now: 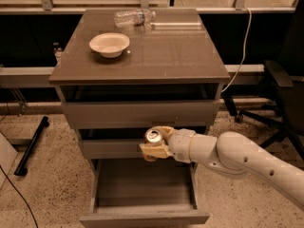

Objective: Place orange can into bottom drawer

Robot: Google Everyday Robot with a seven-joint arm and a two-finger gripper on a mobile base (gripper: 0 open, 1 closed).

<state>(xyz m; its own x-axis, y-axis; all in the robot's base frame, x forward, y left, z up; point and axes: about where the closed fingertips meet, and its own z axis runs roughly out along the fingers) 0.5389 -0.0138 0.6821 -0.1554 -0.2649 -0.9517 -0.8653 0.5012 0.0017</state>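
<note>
camera view – gripper [156, 145] above the open bottom drawer [142, 188] – jaws pinching the orange can [153, 136].

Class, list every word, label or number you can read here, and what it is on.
None can be read.
The orange can, held in the gripper above the open bottom drawer: any markings too blurred.
The clear bottle on the cabinet top: any label too blurred.

The bottom drawer [142, 186] stands pulled open. Just above its rear part hangs the gripper [152, 143], its fingers [153, 151] clasped around the orange can [153, 136], silver top up. Well above the drawer, the surface [166, 56] carries a white bowl [109, 44] and a clear bottle [134, 17] lying on its side.
</note>
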